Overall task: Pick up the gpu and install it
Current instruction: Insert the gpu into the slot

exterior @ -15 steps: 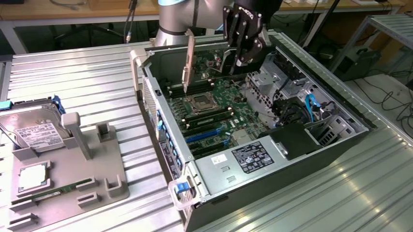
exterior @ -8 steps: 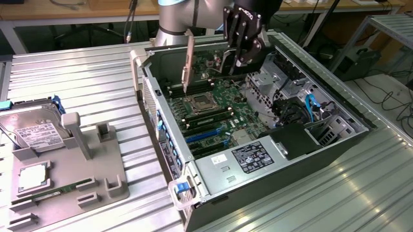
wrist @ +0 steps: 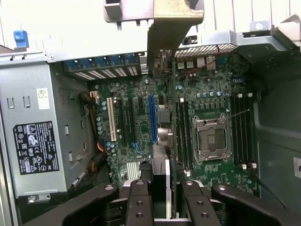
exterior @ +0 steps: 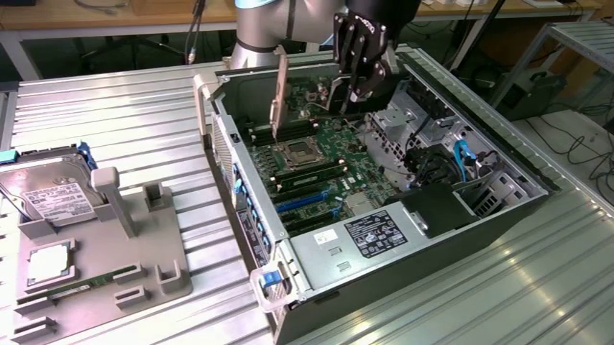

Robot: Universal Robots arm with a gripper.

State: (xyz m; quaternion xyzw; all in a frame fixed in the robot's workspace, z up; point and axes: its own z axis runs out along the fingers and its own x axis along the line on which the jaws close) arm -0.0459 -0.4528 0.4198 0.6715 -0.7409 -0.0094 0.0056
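Observation:
The gpu (exterior: 281, 93) hangs on edge above the open computer case (exterior: 240, 187), its pale metal bracket strip toward the exterior view's left. My gripper (exterior: 355, 90) is shut on the card's other end, over the motherboard (exterior: 331, 169). In the wrist view the gpu (wrist: 162, 141) runs edge-on away from my gripper (wrist: 163, 209), with its bracket (wrist: 173, 21) at the far end by the case's rear wall. The card sits roughly above the long blue slot (wrist: 152, 117) and is still clear of the board.
Inside the case are a CPU socket (wrist: 211, 139), memory slots (wrist: 241, 127), a white slot (wrist: 111, 120) and a grey power supply (exterior: 384, 230). On the exterior view's left, a grey fixture (exterior: 144, 266) holds a silver hard drive (exterior: 48, 190) and a green memory stick (exterior: 86, 284).

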